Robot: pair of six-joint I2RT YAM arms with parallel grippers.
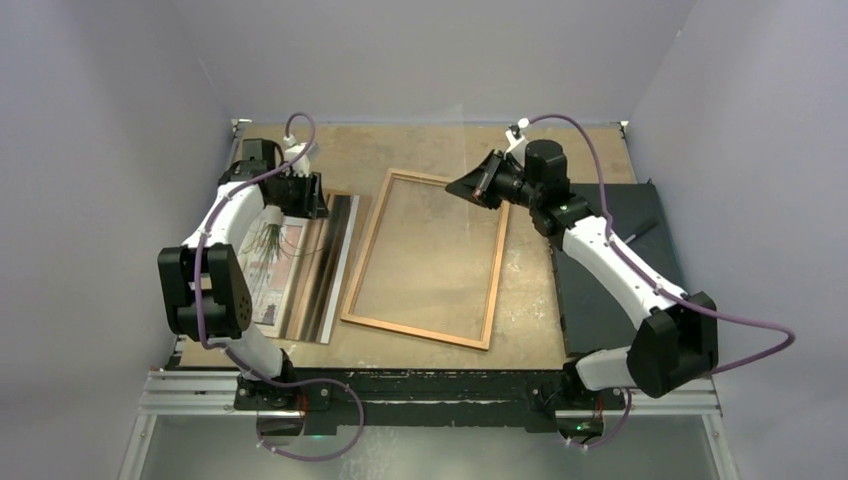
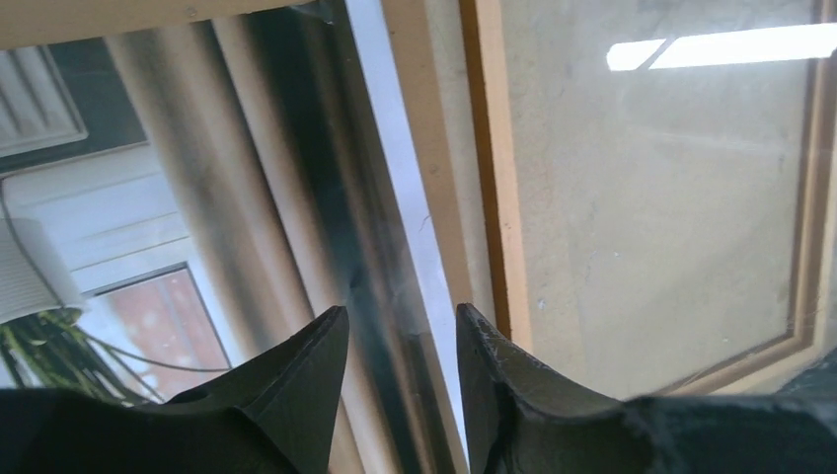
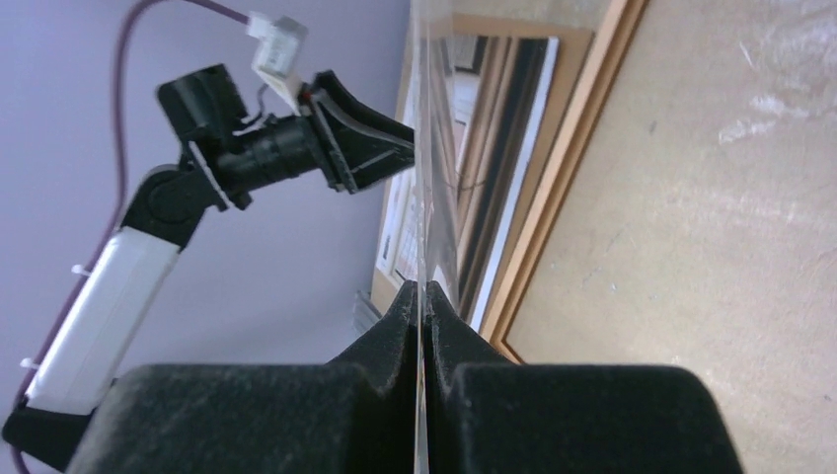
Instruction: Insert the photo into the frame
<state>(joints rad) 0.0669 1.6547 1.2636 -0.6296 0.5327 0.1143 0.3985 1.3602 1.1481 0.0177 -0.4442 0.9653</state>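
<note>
Left tool [image 2: 400, 316] hangs jaws apart over the thin, likely floppy photo [image 1: 318, 262] lying flat on the desk [image 1: 420, 145] left of the frame [image 1: 366, 250], best pinched by an edge, while the right tool [image 3: 422, 288] clamps a clear pane [image 3: 422, 197].

We see our right gripper [image 3: 422, 290] pinched shut on a thin clear sheet [image 3: 424, 197] that runs straight up, edge-on. Past it the photo [image 3: 484, 168] lies beside the frame [image 3: 568, 168] rail on the tan table [image 3: 711, 247] — the left gripper [image 3: 405, 146] hangs just beside the sheet.
</note>
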